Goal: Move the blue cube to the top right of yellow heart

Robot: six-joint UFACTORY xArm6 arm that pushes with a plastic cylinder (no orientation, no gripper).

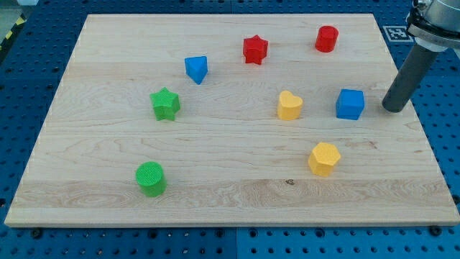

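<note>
My tip (392, 109) rests on the pale wooden counter (215, 187) just to the view's right of the blue cube (350, 104), apart from it. There is no claw, only a smooth dark rod. The ridged yellow heart (290, 106) lies beyond the cube, leftward. From here, a push would likely drive the cube toward the heart rather than above it.

No readable text, labels or numbers show anywhere.

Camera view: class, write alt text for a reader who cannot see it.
My tip rests just right of the blue cube, which sits right of the yellow heart on a wooden board scattered with other coloured blocks.
</note>
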